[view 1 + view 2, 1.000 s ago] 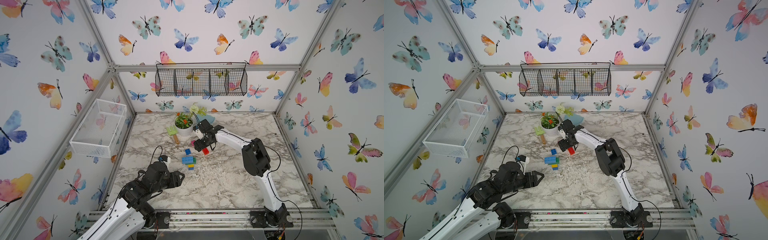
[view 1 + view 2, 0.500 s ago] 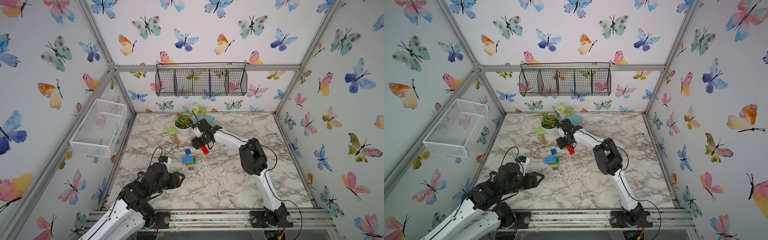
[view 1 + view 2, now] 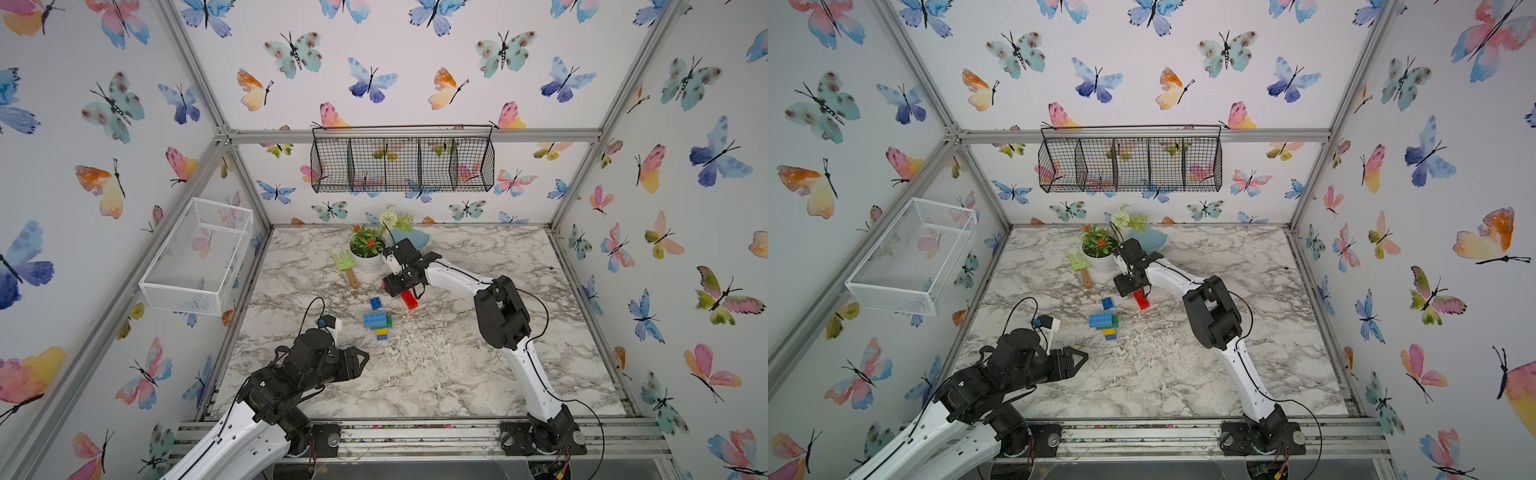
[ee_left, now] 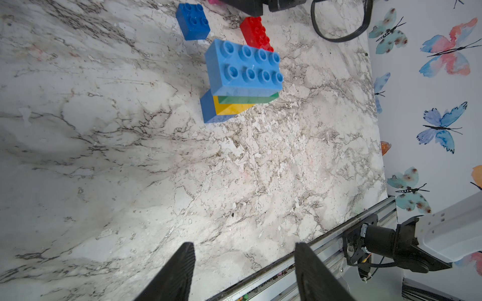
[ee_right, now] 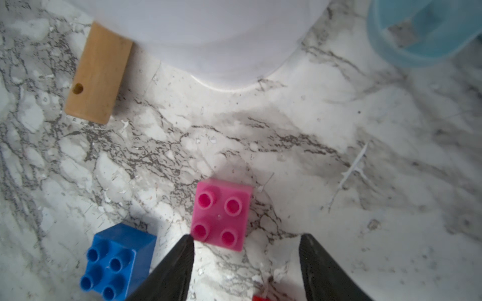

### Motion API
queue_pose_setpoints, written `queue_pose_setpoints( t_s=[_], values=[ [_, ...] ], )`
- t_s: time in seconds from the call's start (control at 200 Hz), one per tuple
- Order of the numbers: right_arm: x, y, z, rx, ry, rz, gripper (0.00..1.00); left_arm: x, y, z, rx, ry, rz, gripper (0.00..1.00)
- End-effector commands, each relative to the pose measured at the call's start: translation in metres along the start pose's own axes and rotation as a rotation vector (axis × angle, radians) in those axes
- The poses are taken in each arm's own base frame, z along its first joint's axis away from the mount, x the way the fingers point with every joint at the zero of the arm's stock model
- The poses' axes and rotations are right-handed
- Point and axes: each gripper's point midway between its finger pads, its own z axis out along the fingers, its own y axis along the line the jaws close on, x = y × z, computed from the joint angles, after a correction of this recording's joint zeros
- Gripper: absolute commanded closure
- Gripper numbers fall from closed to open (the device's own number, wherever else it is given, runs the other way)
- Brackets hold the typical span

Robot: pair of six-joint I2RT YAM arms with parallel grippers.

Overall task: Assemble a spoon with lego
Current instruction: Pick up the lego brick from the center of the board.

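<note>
Both left gripper (image 4: 243, 246) and right gripper (image 5: 247, 237) gape empty; only right wrist view shows pink brick (image 5: 221, 215) whole.

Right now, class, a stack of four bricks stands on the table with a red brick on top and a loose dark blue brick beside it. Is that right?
No. The light blue brick tops the stack, as the left wrist view shows; the red brick lies loose on the table. The four bricks and the loose dark blue brick beside them are right.
</note>
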Motion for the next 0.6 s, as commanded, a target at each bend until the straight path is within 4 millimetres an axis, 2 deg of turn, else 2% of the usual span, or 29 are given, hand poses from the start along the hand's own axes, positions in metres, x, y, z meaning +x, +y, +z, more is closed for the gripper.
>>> queue_pose_setpoints(
  t_s=[0.0, 0.19, 0.501, 0.596],
  values=[
    [0.002, -0.008, 0.014, 0.037, 0.005, 0.001, 0.36, 0.002, -0.001, 0.000, 0.013, 0.004, 0.003, 0.37],
    [0.001, -0.012, 0.018, 0.055, 0.007, -0.006, 0.40, 0.003, -0.001, 0.001, 0.012, 0.009, 0.006, 0.37],
    [-0.012, -0.014, 0.012, 0.075, -0.036, 0.006, 0.42, 0.004, -0.001, 0.001, 0.012, 0.012, 0.011, 0.37],
    [-0.016, -0.022, 0.009, 0.120, -0.048, 0.021, 0.42, 0.003, -0.001, 0.001, 0.011, 0.011, 0.011, 0.37]
  ],
)
